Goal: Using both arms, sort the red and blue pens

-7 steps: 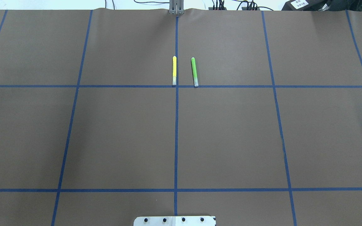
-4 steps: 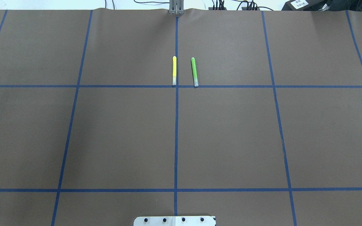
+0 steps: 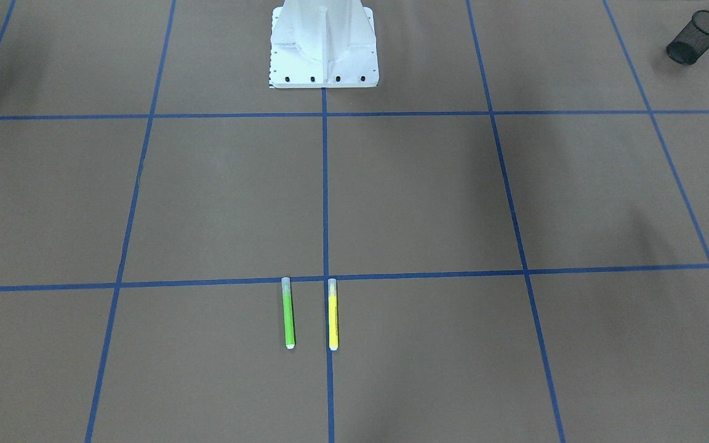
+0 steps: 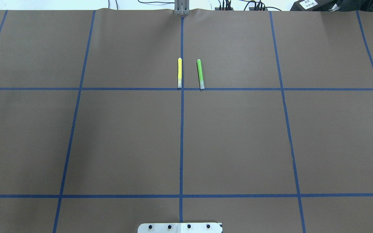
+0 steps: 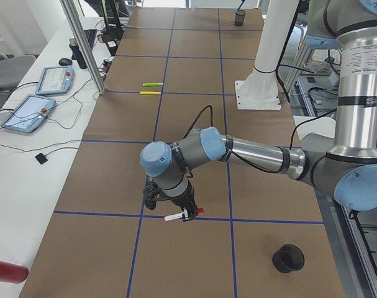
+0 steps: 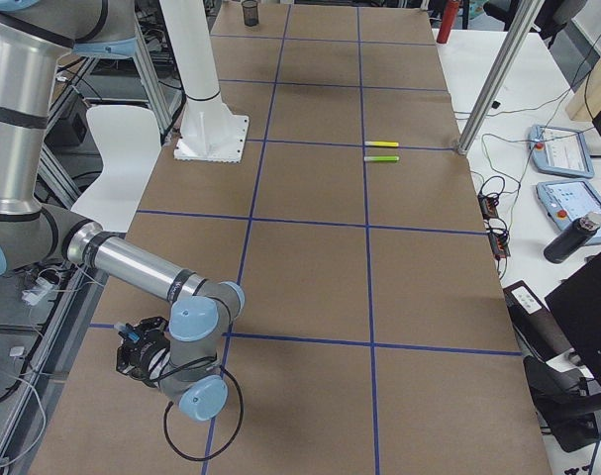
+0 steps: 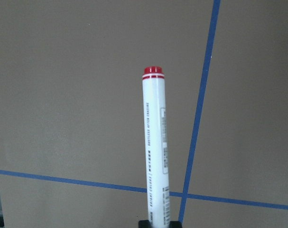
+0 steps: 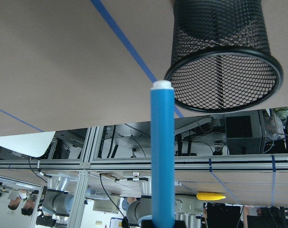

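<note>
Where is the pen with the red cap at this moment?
The red-capped pen is in the left gripper, over a blue tape line in the exterior left view; a black mesh cup stands nearby.

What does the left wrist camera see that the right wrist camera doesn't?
Only the left wrist view shows the red pen, white with a red end, over crossing blue tape lines. Only the right wrist view shows the blue pen, a black mesh cup and metal frames beyond the table. Both show one pen rising from the bottom edge, the brown table cover and blue tape.
</note>
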Robot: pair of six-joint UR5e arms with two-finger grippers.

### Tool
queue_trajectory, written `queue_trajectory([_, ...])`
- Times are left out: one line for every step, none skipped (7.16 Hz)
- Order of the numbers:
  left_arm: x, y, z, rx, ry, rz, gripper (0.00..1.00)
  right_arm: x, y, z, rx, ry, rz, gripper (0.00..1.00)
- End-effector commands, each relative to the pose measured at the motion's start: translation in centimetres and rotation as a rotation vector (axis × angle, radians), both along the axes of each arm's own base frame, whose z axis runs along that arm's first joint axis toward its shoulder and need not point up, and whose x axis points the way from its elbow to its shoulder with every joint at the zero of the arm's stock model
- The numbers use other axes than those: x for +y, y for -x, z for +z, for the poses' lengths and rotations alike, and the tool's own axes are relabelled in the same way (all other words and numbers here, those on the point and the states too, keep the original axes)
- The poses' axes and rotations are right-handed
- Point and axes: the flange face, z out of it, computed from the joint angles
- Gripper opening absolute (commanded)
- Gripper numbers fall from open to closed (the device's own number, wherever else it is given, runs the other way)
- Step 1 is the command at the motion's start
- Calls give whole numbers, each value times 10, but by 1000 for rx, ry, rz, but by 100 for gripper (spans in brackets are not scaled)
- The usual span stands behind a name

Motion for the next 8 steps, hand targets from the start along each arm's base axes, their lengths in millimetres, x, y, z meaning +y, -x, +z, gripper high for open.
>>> queue_trajectory([-1,0,-3,-1,-9,0,0,17,-1,14,13,68,18,0])
queue_trajectory([-3,0,-5,-1,-13,0,0,19,-1,15,14,74,24,0])
queue_trajectory([-4,0,-6,-1,-15,1,0,17,-2,15,38,90,27,0])
queue_trajectory([-3,0,-6,0,-15,-1,0,13,-3,17,45,62,28,0])
queue_trajectory([-3,0,-5,1,-15,-2,0,10,-3,34,50,43,31,0])
queue_trajectory([-3,0,-6,1,-17,0,0,4,-4,49,50,46,33,0])
queue_trajectory([-3,0,-6,1,-17,0,0,6,-4,50,49,52,31,10])
queue_trajectory([-2,-1,-8,1,-20,0,0,9,-3,51,48,56,33,13])
